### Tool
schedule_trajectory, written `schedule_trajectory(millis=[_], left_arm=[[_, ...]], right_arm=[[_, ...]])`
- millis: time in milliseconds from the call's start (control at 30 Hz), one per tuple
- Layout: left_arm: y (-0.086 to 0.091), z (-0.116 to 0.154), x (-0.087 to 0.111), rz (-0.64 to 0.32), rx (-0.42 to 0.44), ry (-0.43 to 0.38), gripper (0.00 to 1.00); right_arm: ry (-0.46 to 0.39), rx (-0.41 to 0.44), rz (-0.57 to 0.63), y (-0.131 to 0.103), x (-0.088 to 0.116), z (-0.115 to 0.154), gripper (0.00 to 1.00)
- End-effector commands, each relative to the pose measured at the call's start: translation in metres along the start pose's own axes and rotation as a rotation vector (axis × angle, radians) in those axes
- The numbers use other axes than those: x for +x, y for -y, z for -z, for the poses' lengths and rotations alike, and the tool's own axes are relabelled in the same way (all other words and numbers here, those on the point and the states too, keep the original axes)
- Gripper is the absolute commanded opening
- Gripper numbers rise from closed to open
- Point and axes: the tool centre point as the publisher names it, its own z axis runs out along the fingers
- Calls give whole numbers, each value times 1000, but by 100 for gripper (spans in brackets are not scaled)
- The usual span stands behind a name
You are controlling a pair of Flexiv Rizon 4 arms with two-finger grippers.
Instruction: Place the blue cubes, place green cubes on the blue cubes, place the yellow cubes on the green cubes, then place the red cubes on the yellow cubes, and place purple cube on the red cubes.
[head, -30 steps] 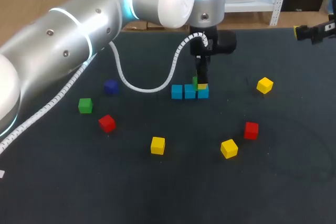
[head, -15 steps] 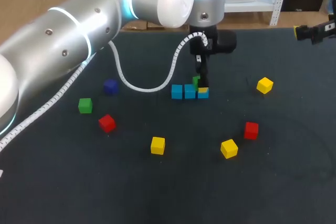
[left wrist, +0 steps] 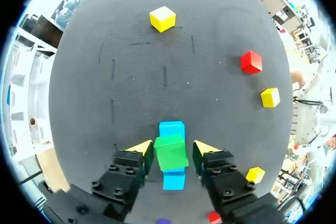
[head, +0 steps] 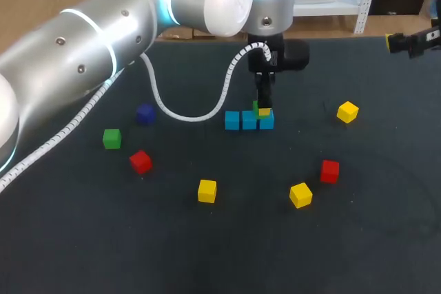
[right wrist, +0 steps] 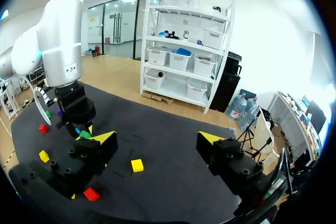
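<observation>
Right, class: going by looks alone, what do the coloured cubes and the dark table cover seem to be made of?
Cubes, such as the green cube and a yellow cube: likely painted wood or hard plastic; flat even colour, crisp edges, no grain visible. Table cover: probably a felt or foam mat; matt dark grey, faintly speckled, no reflections.
</observation>
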Motion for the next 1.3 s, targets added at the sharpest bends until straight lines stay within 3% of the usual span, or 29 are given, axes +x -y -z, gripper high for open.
schedule_trajectory(millis=[33,333,400,467,633,667,700,1033,1067,1133,1167,1300], left_arm=[[3,0,3,-4,-7,3,47],[4,-1,4,-7,-7,1,43],[4,-1,4,-8,-8,0,40],[5,-1,4,-9,-8,-1,29],[5,-2,4,-12,-8,-2,31],[5,-2,4,-13,-8,-3,35],[5,-2,4,-14,-7,-3,45],[5,-2,3,-24,-9,-2,57],[5,-2,3,-25,-9,-2,70],[5,-2,2,-34,-12,-3,85],[6,-2,2,-35,-11,-3,100],[5,4,2,-33,-28,6,100]], right_arm=[[53,-5,-1,1,3,-3,100],[53,-5,-1,1,3,-3,100],[53,-5,-1,1,3,-3,100],[53,-5,-1,1,3,-3,100],[53,-5,-1,1,3,-3,100],[53,-5,-1,1,3,-3,100],[53,-5,-1,1,3,-3,100],[53,-5,-1,1,3,-3,100],[53,-5,-1,1,3,-3,100],[53,-5,-1,1,3,-3,100],[53,-5,-1,1,3,-3,100],[53,-5,-1,1,3,-3,100]])
